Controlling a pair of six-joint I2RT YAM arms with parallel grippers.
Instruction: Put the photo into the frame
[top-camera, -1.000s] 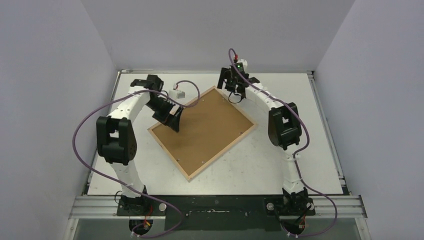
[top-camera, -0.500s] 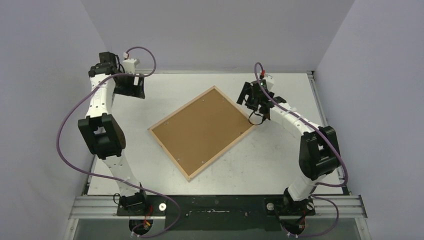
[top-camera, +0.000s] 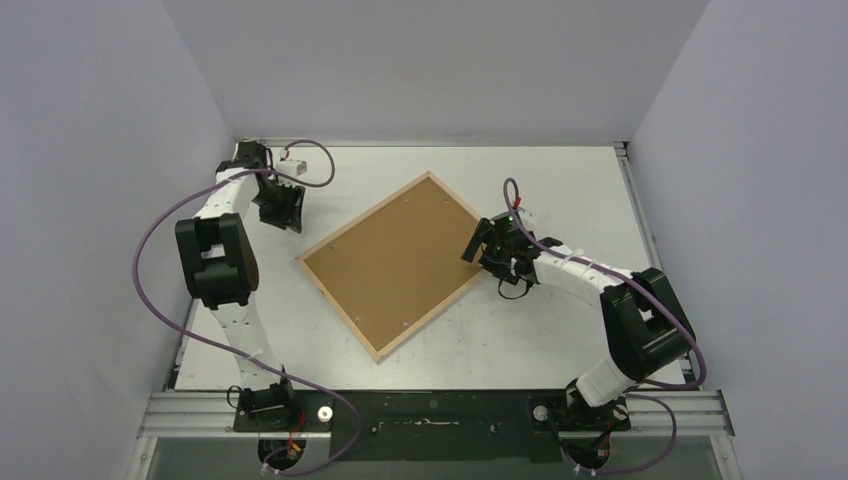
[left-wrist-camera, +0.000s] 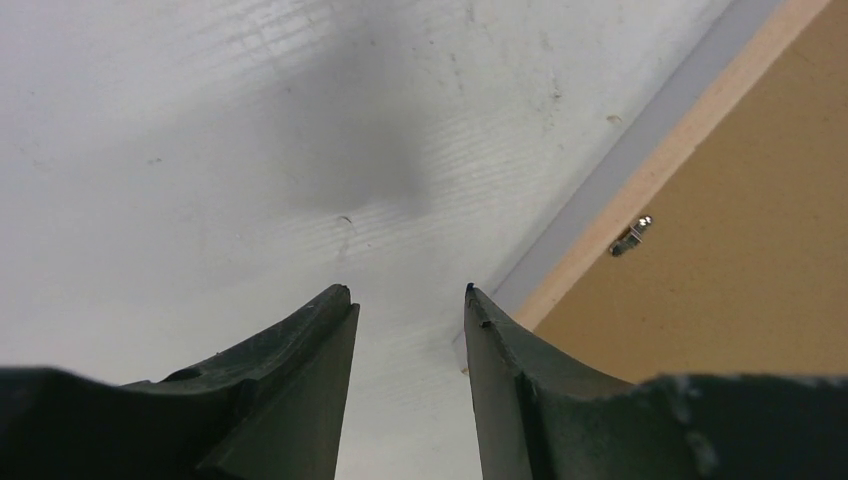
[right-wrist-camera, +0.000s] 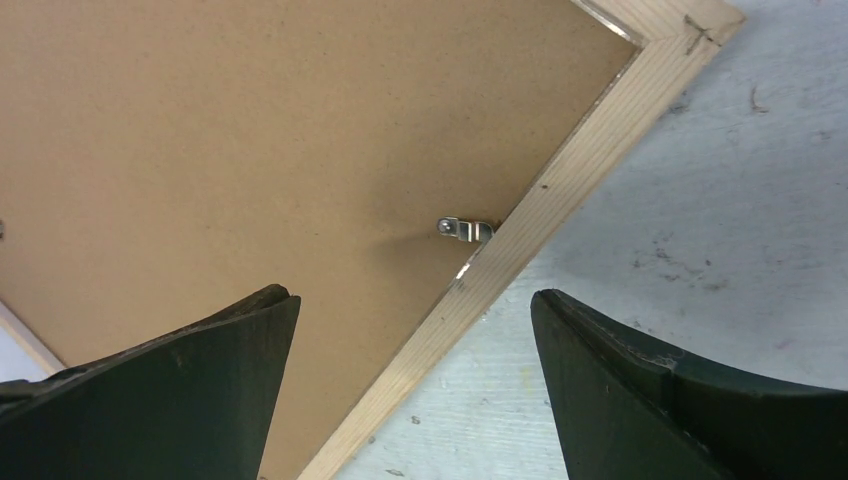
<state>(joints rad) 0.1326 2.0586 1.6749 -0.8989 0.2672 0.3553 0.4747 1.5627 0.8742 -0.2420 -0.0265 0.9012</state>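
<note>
The frame (right-wrist-camera: 560, 190) lies flat, back side up, mid-bench, turned so its corners point like a diamond. One corner points at the far wall and one at the arm bases. A brown backing panel (top-camera: 405, 262) fills its whole opening, so the panel is the only thing seen inside it. The photo is not visible in any view, and I can't tell if it sits under the panel. Small metal clips are along the inner edge: one clip (right-wrist-camera: 465, 229) reaches from the slat over the panel near the right corner, and a second clip (left-wrist-camera: 630, 235) is by the left-hand side.

The white bench (top-camera: 560, 330) is scuffed and marked around the frame. Grey walls (top-camera: 120, 120) close in the left, right and far sides. A metal rail (top-camera: 440, 405) runs along the near edge by the bases. Purple cables (top-camera: 150, 280) loop off both arms, hanging outside the frame's outline.

The left end effector (left-wrist-camera: 405, 292) is at the far left of the bench, just beside the frame's left-hand slat and over bare surface. It is released, with its fingers part-way apart and nothing between them.

The right end effector (right-wrist-camera: 412, 295) hangs over the frame's right corner area, straddling the slat. One finger is above the panel and the other above the bench. It is released, with its jaws spread wide, gripping nothing. Whether it touches the wood I can't tell. The right forearm stretches low across the bench to the right of the frame.
</note>
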